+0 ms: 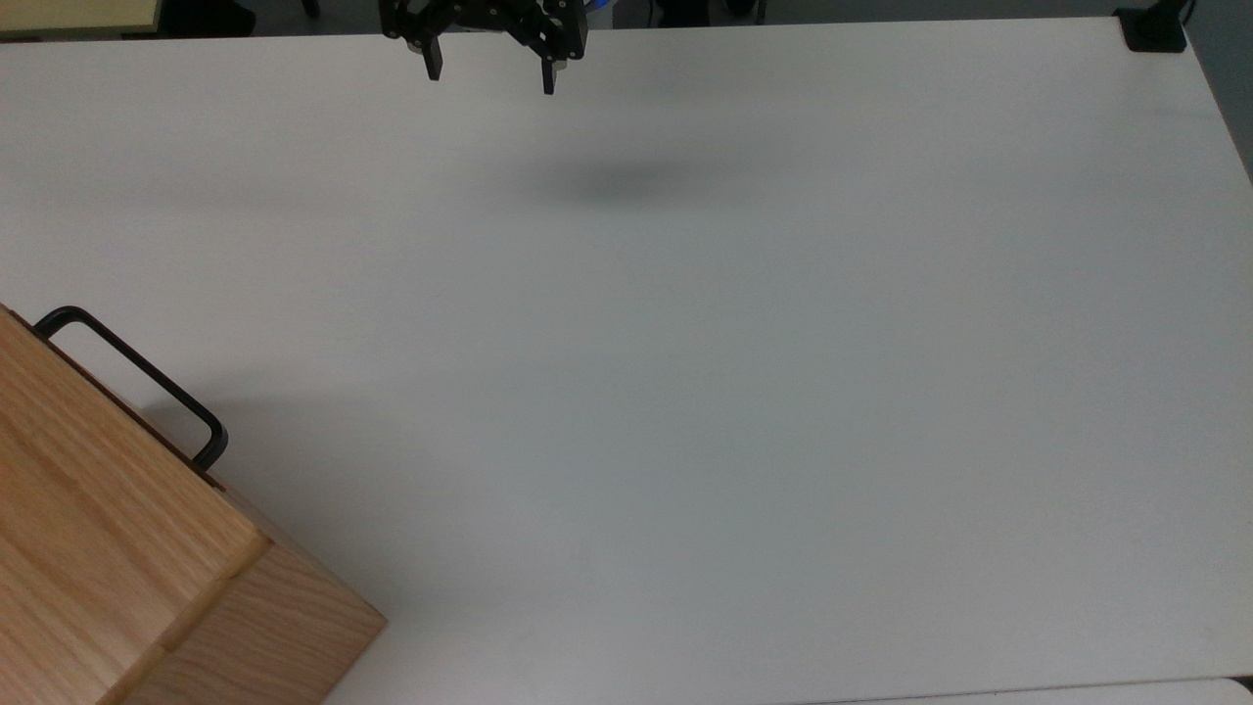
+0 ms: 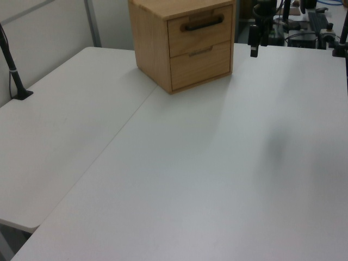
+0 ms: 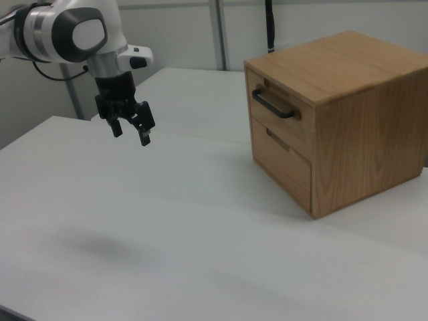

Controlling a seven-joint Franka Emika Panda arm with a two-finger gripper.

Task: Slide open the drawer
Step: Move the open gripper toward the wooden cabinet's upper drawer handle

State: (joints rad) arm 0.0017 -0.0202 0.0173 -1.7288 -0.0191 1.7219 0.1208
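Gripper (image 3: 130,130) hung open and empty, well away from the drawer (image 3: 279,110); probably shut, so it could've missed that thin handle (image 3: 273,105).

One oak cabinet (image 3: 348,114) sitting on one white table (image 3: 167,221), showing two drawers, one black bar handle (image 3: 273,105), one gripper (image 3: 130,132) hanging with two fingers.

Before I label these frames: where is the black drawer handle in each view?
Top view: handle at far left, poking out from the cabinet.
Left view: handle top centre, on the upper drawer.
Right view: handle upper right.
Shared landmark: the cabinet.
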